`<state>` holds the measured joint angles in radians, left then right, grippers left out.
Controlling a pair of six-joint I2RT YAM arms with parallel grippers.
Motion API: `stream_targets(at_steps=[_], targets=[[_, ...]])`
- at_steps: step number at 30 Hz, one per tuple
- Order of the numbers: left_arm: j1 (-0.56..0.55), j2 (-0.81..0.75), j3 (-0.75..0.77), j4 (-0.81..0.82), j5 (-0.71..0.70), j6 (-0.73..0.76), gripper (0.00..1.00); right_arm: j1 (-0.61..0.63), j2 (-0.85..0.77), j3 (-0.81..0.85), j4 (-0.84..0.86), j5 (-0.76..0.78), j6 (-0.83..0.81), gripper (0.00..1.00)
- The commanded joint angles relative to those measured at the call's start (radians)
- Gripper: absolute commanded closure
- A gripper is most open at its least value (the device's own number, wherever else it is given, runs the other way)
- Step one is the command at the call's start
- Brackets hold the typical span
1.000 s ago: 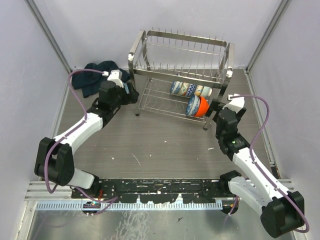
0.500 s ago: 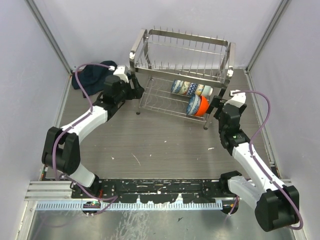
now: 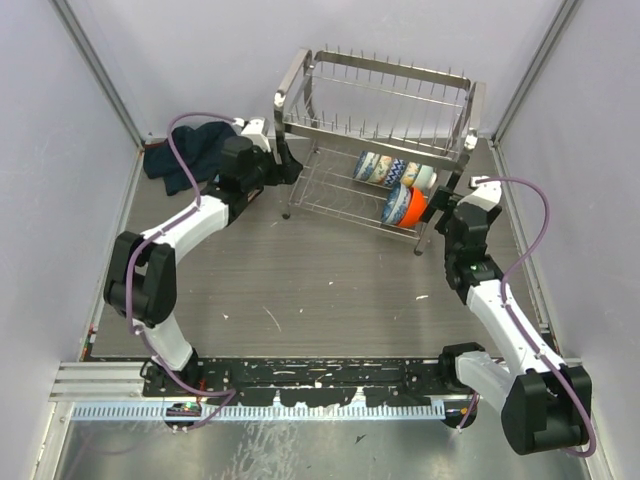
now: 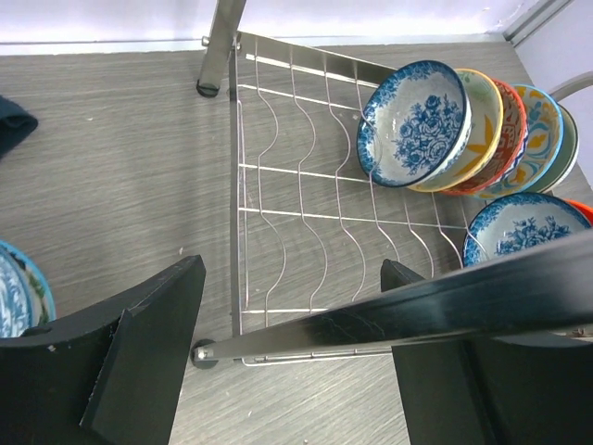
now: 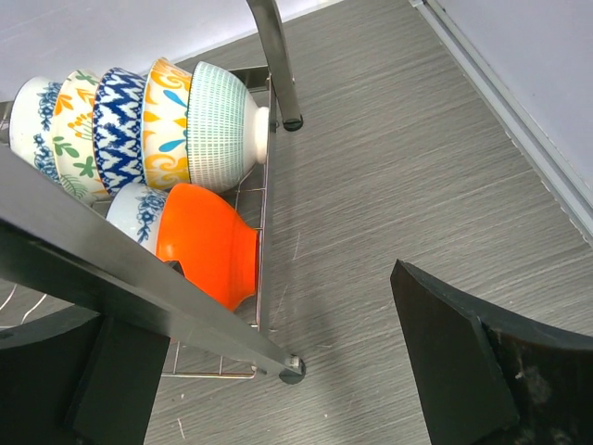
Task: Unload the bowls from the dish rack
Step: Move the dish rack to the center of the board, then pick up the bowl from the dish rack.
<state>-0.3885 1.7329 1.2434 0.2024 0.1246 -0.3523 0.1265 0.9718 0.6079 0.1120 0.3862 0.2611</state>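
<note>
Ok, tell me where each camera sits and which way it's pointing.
Top camera: fixed above and behind the arms, looking down on the table; shows left gripper and right gripper at opposite ends of the dish rack.
Left wrist: on the left arm, looking down between its open fingers across the rack toward the bowls.
Right wrist: on the right arm, looking down between its fingers at the orange bowl.
Shared: both wrist views show the same bowls from opposite ends.

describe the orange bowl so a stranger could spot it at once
Start at the dish rack at the table's far side and go to its lower shelf. At the shelf's right end the orange bowl stands on edge, the only plain one beside patterned bowls.
</note>
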Motion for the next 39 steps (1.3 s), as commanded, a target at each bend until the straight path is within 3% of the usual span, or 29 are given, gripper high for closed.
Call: stream_targets(at_steps=[1, 9, 26, 33, 39], targets=[[-0.010, 0.045, 0.068, 0.032, 0.004, -0.014, 0.16, -0.040, -0.007, 0.044, 0.034, 0.079, 0.004, 0.00], [-0.017, 0.082, 0.110, 0.015, -0.013, -0.010, 0.16, -0.050, -0.013, 0.048, 0.034, 0.067, -0.002, 0.00], [-0.005, -0.162, -0.056, -0.137, -0.355, 0.024, 0.13, -0.050, -0.093, 0.057, -0.015, -0.032, 0.003, 0.00], [-0.028, -0.355, -0.211, -0.111, -0.312, -0.028, 0.13, -0.050, -0.206, 0.052, -0.083, -0.057, 0.024, 0.00], [-0.146, -0.504, -0.306, -0.115, -0.303, -0.051, 0.13, -0.050, -0.347, 0.025, -0.150, -0.089, 0.053, 0.00]])
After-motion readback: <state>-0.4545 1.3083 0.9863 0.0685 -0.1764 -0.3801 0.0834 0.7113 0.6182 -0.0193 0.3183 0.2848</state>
